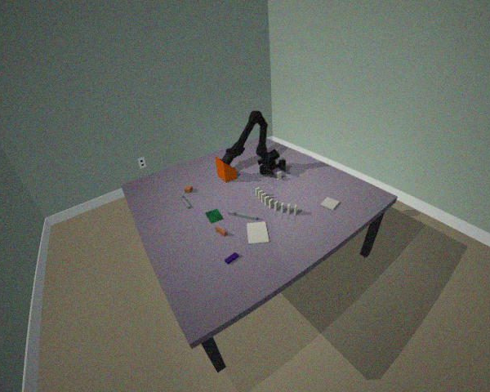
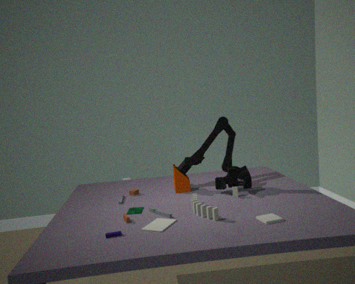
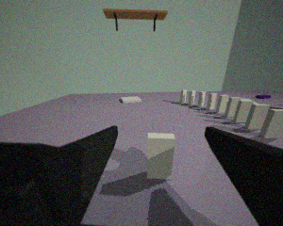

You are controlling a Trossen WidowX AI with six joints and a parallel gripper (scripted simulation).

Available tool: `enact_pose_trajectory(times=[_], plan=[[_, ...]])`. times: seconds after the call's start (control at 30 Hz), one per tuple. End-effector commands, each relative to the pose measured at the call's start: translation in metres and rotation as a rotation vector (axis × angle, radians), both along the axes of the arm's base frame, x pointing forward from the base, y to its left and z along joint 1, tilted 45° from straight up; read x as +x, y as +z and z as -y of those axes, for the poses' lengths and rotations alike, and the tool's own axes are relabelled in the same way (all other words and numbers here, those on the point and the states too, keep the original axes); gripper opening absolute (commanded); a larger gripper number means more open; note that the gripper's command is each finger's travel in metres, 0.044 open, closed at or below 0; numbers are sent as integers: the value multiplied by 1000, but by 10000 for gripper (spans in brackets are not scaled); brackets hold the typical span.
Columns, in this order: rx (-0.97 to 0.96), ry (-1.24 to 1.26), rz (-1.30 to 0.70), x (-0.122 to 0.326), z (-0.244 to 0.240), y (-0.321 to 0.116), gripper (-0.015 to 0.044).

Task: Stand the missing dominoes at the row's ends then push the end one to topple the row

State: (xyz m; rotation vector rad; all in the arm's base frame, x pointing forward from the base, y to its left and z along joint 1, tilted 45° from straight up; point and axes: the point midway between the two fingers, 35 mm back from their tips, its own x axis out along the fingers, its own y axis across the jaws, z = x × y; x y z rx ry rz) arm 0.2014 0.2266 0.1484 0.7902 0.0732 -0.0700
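Observation:
One cream domino [image 1: 279, 175] [image 2: 235, 191] [image 3: 159, 157] stands upright on the table, apart from the row by much more than the row's spacing. My gripper [image 1: 273, 167] [image 2: 234, 184] [image 3: 159, 130] is wide open and low over the table, with a finger on each side of this domino and space between it and both fingers. The curved row of several standing cream dominoes [image 1: 276, 206] [image 2: 215, 213] [image 3: 274, 123] is nearer the top and exterior views. In the wrist view it runs from the right edge back toward the middle, outside the right finger.
A pale slab [image 1: 330, 203] [image 2: 269, 218] [image 3: 130, 100] lies beyond the row. A white slab [image 1: 258, 233] [image 2: 159, 224], grey bar [image 1: 242, 216] [image 2: 161, 213], green square [image 1: 214, 216] [image 2: 135, 210], purple block [image 1: 231, 258] [image 2: 113, 234] and small orange blocks lie on the row's other side.

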Motion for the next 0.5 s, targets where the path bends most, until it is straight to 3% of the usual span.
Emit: enact_pose_trajectory(times=[0.0, 0.23, 0.47], plan=[[6, -2, 2, 1, 17, 18, 440], [-7, 2, -7, 5, 32, 31, 440], [-156, 71, -187, 57, 32, 27, 440]])
